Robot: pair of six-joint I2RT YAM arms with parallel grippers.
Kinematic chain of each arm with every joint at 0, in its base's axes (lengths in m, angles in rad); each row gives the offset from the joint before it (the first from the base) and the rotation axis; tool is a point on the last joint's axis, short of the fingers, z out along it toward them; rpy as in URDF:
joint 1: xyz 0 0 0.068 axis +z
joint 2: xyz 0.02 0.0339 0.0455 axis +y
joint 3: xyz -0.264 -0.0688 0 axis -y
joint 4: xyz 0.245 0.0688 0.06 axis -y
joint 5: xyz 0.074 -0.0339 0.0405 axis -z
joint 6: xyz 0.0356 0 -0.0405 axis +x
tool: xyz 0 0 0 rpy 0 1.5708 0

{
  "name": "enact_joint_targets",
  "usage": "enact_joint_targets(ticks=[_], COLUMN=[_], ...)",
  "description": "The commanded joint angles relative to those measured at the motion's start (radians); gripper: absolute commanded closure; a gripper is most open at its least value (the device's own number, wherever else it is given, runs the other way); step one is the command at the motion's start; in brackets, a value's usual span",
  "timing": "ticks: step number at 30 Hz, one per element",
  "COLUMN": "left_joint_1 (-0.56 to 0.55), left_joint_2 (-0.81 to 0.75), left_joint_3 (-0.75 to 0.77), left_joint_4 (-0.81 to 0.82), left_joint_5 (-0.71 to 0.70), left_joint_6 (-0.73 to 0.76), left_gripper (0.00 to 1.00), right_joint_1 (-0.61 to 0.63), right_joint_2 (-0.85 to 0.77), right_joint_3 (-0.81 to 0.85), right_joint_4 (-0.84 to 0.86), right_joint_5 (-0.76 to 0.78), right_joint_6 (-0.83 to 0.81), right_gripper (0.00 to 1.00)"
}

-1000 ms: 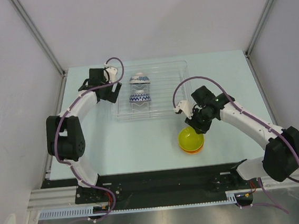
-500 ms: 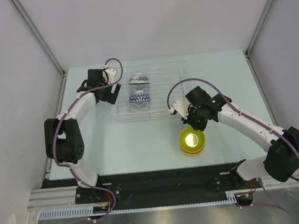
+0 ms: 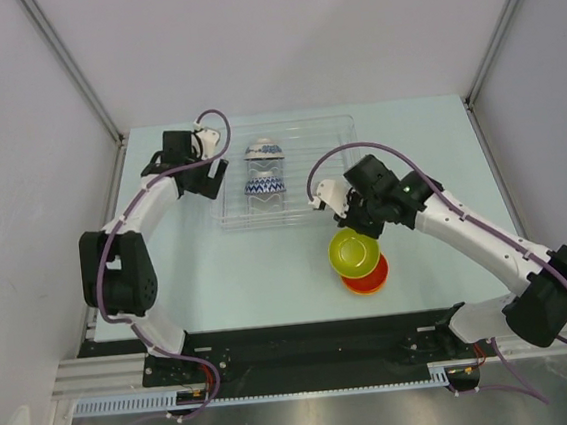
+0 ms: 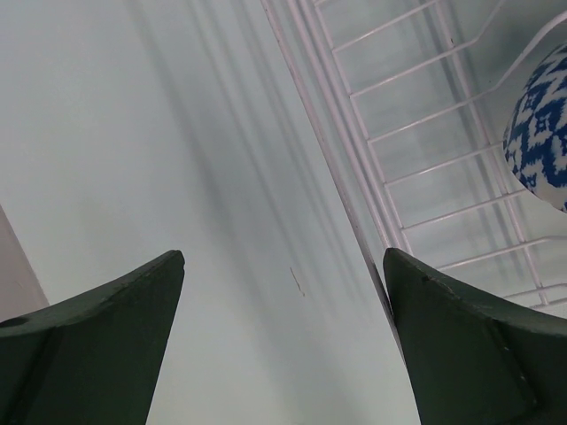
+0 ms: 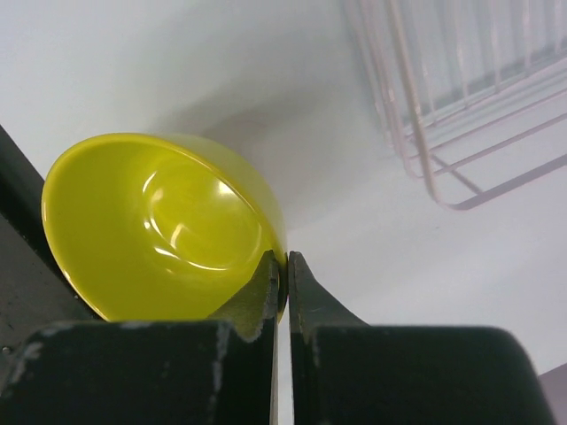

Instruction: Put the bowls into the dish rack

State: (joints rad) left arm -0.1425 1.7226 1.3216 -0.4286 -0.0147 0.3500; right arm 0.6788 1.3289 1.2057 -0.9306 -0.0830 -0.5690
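Observation:
My right gripper (image 3: 360, 227) is shut on the rim of the yellow-green bowl (image 3: 354, 252) and holds it lifted, tilted, just in front of the clear dish rack (image 3: 327, 138). In the right wrist view the bowl (image 5: 164, 226) fills the left, its rim pinched in the gripper (image 5: 285, 270). Under it the orange bowl (image 3: 372, 278) sits on the table; a red bowl cannot be told apart. Two white bowls with blue patterns (image 3: 265, 186) stand in the rack's left part. My left gripper (image 3: 221, 166) is open and empty beside the rack's left wall (image 4: 332, 168).
The rack's right half holds only thin prongs (image 3: 320, 169). The rack's corner wires (image 5: 461, 124) show at the upper right of the right wrist view. One patterned bowl (image 4: 542, 128) shows at the right edge of the left wrist view.
My right gripper has closed on the yellow-green bowl's rim and lifted it off the stack, moving it left and toward the rack. The orange bowl is now uncovered. The left arm shifted slightly left.

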Motion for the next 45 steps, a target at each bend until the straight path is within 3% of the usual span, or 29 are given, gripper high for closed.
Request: enact_joint_targets(ticks=[1, 12, 18, 30, 45], left_joint_1=[0.014, 0.015, 0.014, 0.014, 0.014], left_joint_2=[-0.098, -0.257, -0.354, -0.472, -0.475], left_joint_3=[-0.005, -0.004, -0.025, -0.119, -0.142], left_joint_4=[-0.033, -0.117, -0.167, -0.188, -0.176], left_joint_5=[0.048, 0.136, 0.173, 0.216, 0.216], left_joint_6=[0.01, 0.004, 0.021, 0.035, 0.044], left_gripper=[0.0, 0.0, 0.0, 0.0, 0.0], right_joint_1=[0.011, 0.008, -0.007, -0.11, -0.117], right_joint_2=[-0.042, 0.068, 0.185, 0.554, 0.812], right_joint_3=[0.104, 0.206, 0.2, 0.238, 0.219], right_joint_4=[0.012, 0.311, 0.611, 1.281, 1.722], right_joint_5=[0.041, 0.281, 0.417, 0.511, 0.528], right_joint_6=[-0.023, -0.152, -0.262, -0.517, -0.807], right_gripper=[1.0, 1.0, 1.0, 1.0, 1.0])
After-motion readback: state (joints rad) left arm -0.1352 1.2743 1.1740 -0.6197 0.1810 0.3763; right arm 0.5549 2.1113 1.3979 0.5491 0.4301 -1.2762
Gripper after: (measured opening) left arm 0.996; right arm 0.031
